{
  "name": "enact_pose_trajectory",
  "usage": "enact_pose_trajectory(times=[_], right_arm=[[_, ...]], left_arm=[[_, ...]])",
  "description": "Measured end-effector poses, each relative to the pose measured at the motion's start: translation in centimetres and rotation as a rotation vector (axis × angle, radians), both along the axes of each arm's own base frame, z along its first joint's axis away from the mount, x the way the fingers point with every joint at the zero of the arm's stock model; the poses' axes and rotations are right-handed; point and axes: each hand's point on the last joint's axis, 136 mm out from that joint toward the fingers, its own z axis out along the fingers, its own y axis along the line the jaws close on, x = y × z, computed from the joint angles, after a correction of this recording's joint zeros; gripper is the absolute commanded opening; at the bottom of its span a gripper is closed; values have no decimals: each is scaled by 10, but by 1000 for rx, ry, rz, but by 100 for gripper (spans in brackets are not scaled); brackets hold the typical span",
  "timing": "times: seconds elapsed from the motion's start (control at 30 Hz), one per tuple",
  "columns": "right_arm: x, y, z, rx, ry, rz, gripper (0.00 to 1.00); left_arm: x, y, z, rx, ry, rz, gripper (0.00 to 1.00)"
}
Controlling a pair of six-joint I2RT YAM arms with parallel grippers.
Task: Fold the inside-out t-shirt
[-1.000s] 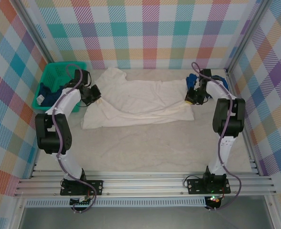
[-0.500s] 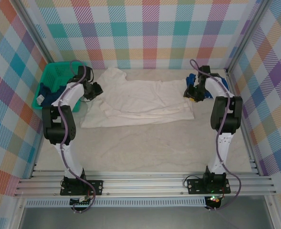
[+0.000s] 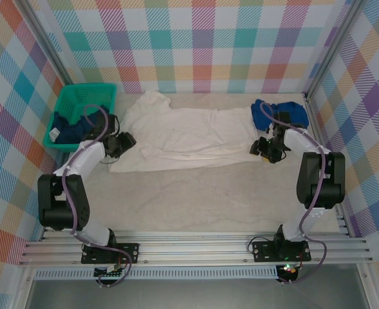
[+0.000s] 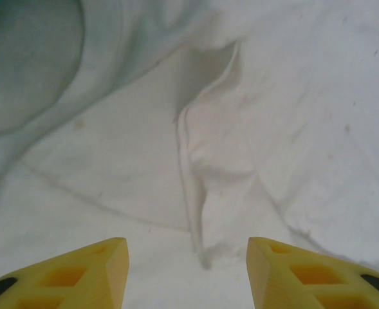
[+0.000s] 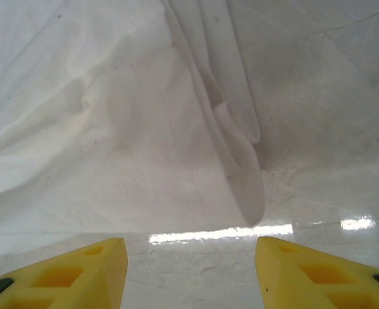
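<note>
Moved: both arms drew back from the far edge, releasing the inside-out t-shirt point(image 3: 189, 136) | left gripper point(image 3: 123, 141) apart, empty | right gripper point(image 3: 261, 147) apart, empty

I count one white t-shirt point(image 3: 189, 138), one green basket point(image 3: 86, 87), one blue shirt point(image 3: 284, 111), one dark garment point(image 3: 67, 121), and two grippers: left gripper point(image 3: 126, 141), right gripper point(image 3: 259, 147).

The soft cotton short-sleeved t-shirt point(image 3: 189, 136) is plain creamy white, unprinted. The tabletop point(image 3: 195, 199) is pale beige, faintly mottled. A bright blue crumpled garment point(image 3: 282, 112) contrasts with it. The green plastic mesh basket point(image 3: 86, 88) holds dark navy cloth point(image 3: 67, 122). The walls point(image 3: 195, 38) carry pastel plaid. The left claw point(image 4: 186, 270) and right claw point(image 5: 189, 270) are yellow.
</note>
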Motion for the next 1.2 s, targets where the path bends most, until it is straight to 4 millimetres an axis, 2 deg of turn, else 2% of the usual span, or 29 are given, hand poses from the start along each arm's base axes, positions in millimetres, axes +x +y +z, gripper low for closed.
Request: enact_pose_trajectory(times=[0.1, 0.2, 0.27, 0.33, 0.4, 0.53, 0.6, 0.73, 0.9, 1.03, 1.2], right_arm=[[8, -2, -13, 13, 6, -14, 55], [17, 1, -31, 37, 31, -26, 51], [22, 2, -38, 51, 40, -34, 42], [29, 2, -35, 67, 28, -45, 28], [32, 2, -37, 70, 22, -47, 19], [20, 0, -42, 53, 37, -47, 11], [4, -3, -41, 35, 46, -52, 10], [-44, -7, -42, 3, 108, -67, 13], [-83, -20, -41, -67, 165, -96, 28], [-85, -36, -35, -122, 158, -131, 42], [-68, -37, -14, -136, 78, -128, 46]], left_arm=[[-10, -3, -25, -12, 55, -9, 52], [-5, -4, -43, -17, 82, -13, 52], [-2, -4, -51, -15, 91, -12, 52], [-1, -4, -59, -15, 101, -12, 52], [-4, -3, -66, -12, 107, -10, 52], [-23, -1, -86, -3, 145, -6, 52], [-26, -2, -81, -5, 115, -9, 52], [-52, -9, -84, -3, 111, -29, 52], [-87, -24, -86, 9, 104, -75, 53], [-105, -25, -84, 3, 112, -70, 54], [-112, -25, -80, 9, 145, -68, 56]])
